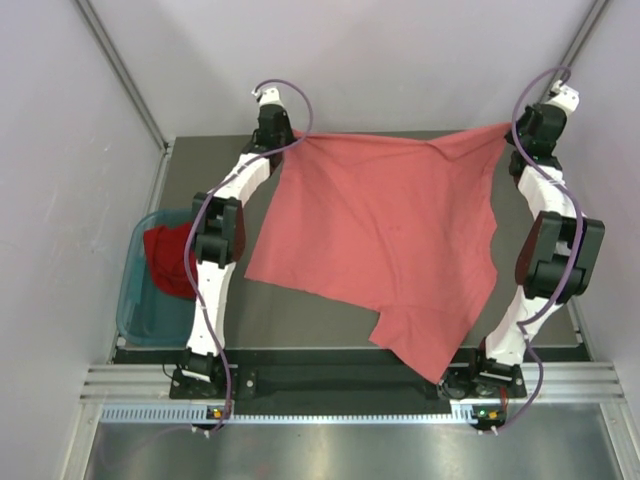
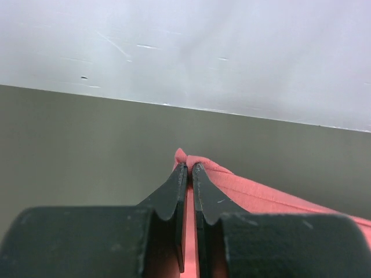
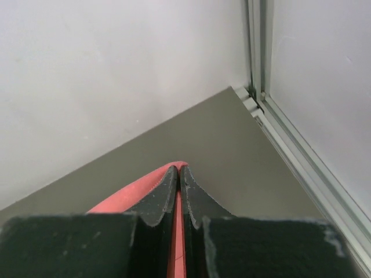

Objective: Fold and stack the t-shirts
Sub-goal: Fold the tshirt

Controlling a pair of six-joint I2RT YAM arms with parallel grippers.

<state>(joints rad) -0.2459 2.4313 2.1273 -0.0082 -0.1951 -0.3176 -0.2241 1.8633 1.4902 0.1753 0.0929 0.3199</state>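
spread shirt: lower evenly

left gripper (image 2: 189,167) is pinching, jaws nearly shut, a corner of the salmon-pink t-shirt (image 1: 380,230) at eleven o'clock; right gripper (image 3: 177,169) is clamping the opposite corner at one o'clock. cloth is draping toward six. judgement: lower both corners together, taut. deep red t-shirt (image 1: 168,258) is lying in the teal basket (image 1: 130,300) at nine o'clock.

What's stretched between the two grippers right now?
The salmon-pink t-shirt spans it, the left gripper and the right gripper each pinching a far corner, as the top external view shows.
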